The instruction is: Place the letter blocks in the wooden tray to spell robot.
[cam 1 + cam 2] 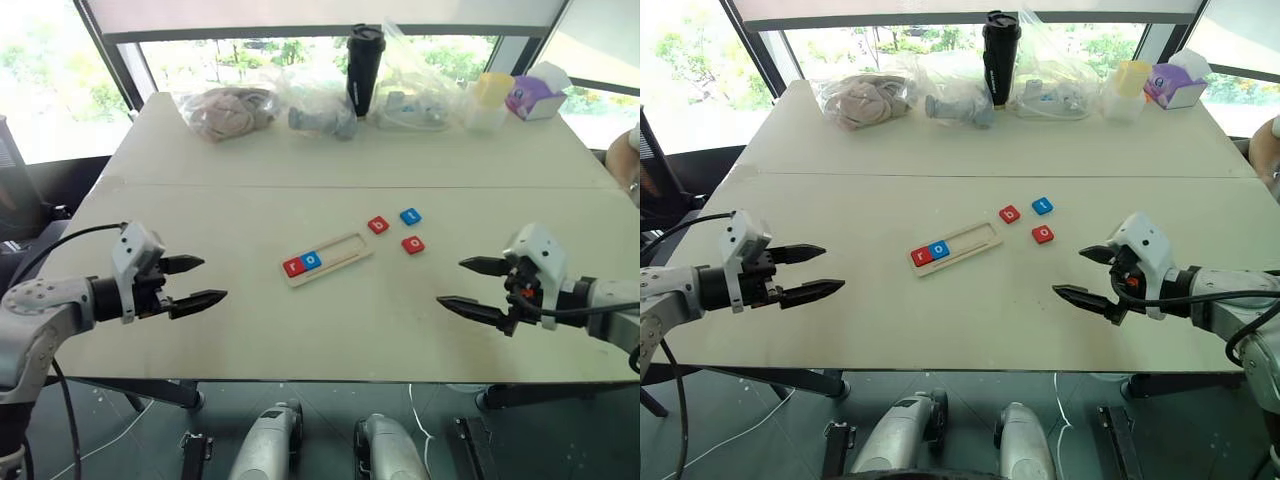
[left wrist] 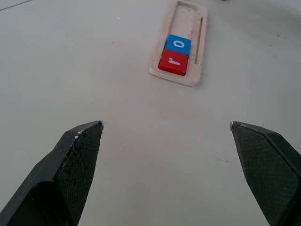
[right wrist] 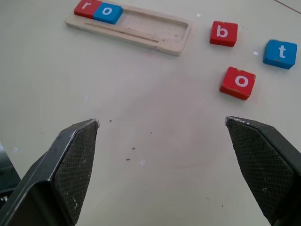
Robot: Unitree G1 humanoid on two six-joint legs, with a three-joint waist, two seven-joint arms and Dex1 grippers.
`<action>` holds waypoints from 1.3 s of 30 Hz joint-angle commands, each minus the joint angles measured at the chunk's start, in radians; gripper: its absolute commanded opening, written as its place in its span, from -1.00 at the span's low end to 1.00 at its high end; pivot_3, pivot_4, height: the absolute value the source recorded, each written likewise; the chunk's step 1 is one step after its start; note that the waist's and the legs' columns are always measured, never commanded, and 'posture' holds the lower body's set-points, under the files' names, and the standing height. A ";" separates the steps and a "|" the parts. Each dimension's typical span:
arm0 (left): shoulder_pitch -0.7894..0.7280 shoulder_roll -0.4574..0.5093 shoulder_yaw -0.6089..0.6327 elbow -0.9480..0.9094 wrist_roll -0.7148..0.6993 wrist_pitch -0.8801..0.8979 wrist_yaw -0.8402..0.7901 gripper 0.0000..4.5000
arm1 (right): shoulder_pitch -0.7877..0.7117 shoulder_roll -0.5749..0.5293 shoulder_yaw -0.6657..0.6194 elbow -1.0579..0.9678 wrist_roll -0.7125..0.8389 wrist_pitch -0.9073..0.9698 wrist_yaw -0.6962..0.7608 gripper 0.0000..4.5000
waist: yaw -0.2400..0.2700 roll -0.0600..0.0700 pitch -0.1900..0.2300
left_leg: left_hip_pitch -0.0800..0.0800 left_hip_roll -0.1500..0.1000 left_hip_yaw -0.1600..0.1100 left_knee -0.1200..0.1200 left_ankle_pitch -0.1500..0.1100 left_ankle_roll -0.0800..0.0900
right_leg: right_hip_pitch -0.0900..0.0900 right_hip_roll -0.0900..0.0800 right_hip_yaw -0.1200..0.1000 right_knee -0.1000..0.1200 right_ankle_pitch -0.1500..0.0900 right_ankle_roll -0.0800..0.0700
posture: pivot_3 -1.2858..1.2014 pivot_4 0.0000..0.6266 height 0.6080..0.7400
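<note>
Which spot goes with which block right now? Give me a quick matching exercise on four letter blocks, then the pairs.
Blocks:
1. red r block
2. blue o block
3. red b block
4. blue t block

Places:
A. loose on the table, between the wooden tray and the t
B. in the tray, second slot
C. loose on the table, farthest from the tray
D. in the tray, at its very end

Pairs: 1-D, 2-B, 3-A, 4-C
</note>
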 commanded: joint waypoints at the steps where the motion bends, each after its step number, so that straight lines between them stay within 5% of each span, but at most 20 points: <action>1: -0.006 0.009 0.025 -0.006 0.003 -0.006 0.002 1.00 | -0.020 0.023 0.027 -0.031 0.021 -0.005 -0.017 0.98 | 0.000 0.000 0.000 | 0.000 0.000 0.000 0.000 0.000 0.000 | 0.000 0.000 0.000 0.000 0.000 0.000 | 0.03 -0.52 1.00; 17: -0.028 0.001 0.015 0.004 0.076 -0.071 0.069 1.00 | -0.066 0.086 0.086 0.014 -0.001 -0.042 -0.084 0.98 | 0.002 0.000 0.000 | 0.001 0.000 0.000 0.002 0.000 0.000 | 0.001 0.000 0.000 0.000 0.002 0.001 | 0.03 -0.52 1.00; 22: -0.204 0.043 -0.145 0.070 0.158 -0.080 -0.007 1.00 | -0.148 0.095 0.111 0.011 0.000 -0.038 -0.103 0.98 | 0.003 0.000 0.000 | 0.001 0.000 0.000 0.003 0.000 0.000 | 0.002 0.001 0.000 0.000 0.003 0.001 | 0.03 -0.52 1.00; 32: -0.539 -0.159 -0.456 0.346 0.318 -0.146 -0.114 1.00 | -0.148 0.158 0.208 -0.205 0.039 0.062 -0.211 0.98 | 0.000 -0.001 0.000 | -0.001 0.000 0.001 0.004 0.002 0.003 | 0.005 0.001 0.000 0.000 0.008 0.010 | 0.03 -0.52 1.00; 39: -0.602 -0.285 -0.520 0.449 0.383 -0.204 -0.136 1.00 | -0.090 0.229 0.222 -0.320 0.081 0.130 -0.321 0.98 | 0.003 -0.001 0.000 | -0.001 0.001 0.001 0.010 0.002 0.004 | 0.007 0.001 -0.001 0.001 0.008 0.009 | 0.03 -0.52 1.00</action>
